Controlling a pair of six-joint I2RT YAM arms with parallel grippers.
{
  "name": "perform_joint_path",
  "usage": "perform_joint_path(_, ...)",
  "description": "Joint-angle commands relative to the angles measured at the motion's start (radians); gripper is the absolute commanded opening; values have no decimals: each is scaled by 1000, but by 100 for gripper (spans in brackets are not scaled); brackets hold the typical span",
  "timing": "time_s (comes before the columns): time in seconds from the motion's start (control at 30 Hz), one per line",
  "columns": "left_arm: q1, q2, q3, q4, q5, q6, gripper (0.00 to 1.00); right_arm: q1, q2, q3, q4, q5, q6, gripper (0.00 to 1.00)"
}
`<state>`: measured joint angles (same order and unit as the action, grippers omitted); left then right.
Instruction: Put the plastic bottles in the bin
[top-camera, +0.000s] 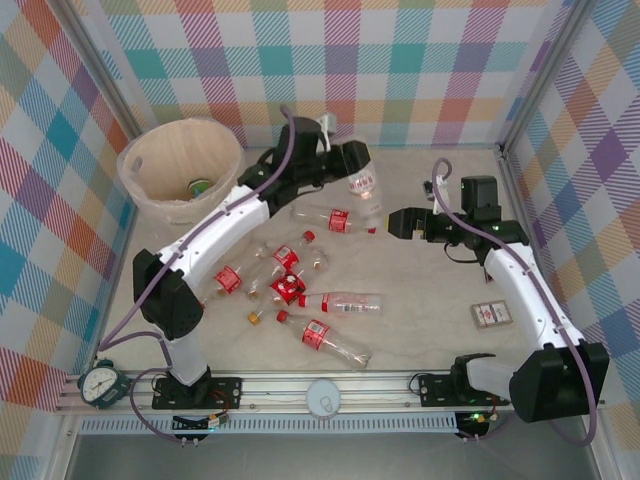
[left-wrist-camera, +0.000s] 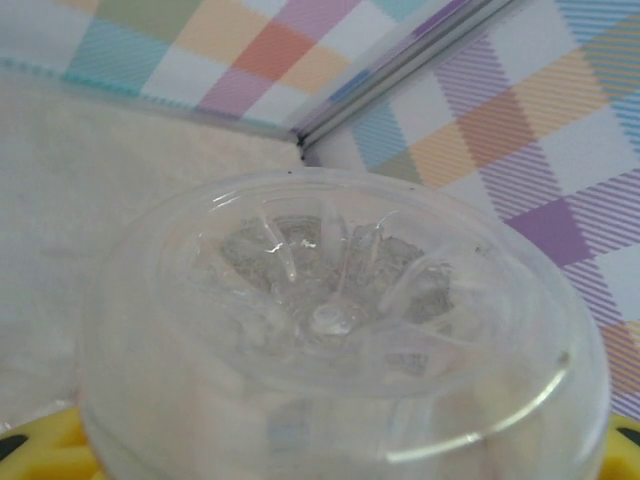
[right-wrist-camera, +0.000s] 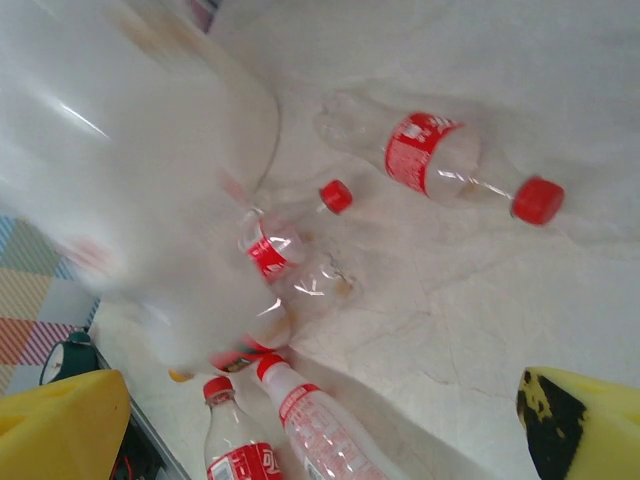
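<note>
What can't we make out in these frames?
- Top view: green item in the bin, too small to identify.
- Left wrist: bottle seen base-on, hiding its label and cap.
- Right wrist: blurred white shape upper left, unidentifiable, partly covering the bottles beside it; lowest bottle cut by the bottom edge.

Left arm stretches far forward, left gripper (top-camera: 355, 175) clamped on a clear bottle (top-camera: 366, 188); right gripper (top-camera: 388, 224) points left, jaws spread wide (yellow pads (right-wrist-camera: 60, 425) far apart).
</note>
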<state>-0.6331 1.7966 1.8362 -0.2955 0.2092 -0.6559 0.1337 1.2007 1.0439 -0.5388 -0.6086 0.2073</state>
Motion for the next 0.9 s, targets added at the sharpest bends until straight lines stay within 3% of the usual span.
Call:
perform_joint_path(0.0, 55, -6, 119, -83, 15, 86, 46, -2, 12, -26, 28, 24, 53, 99)
perform_joint_path(0.23, 209, -71, 213, -103, -12, 124, 37, -3, 16, -34, 7, 48, 41, 99)
perform_joint_path(0.63, 507, -286, 77, -41, -44, 121, 23, -4, 41, -62, 18, 26, 37, 99)
perform_joint_path(0.87, 653, -361, 92, -232, -122, 255, 5, -3, 42, -62, 3, 38, 20, 99)
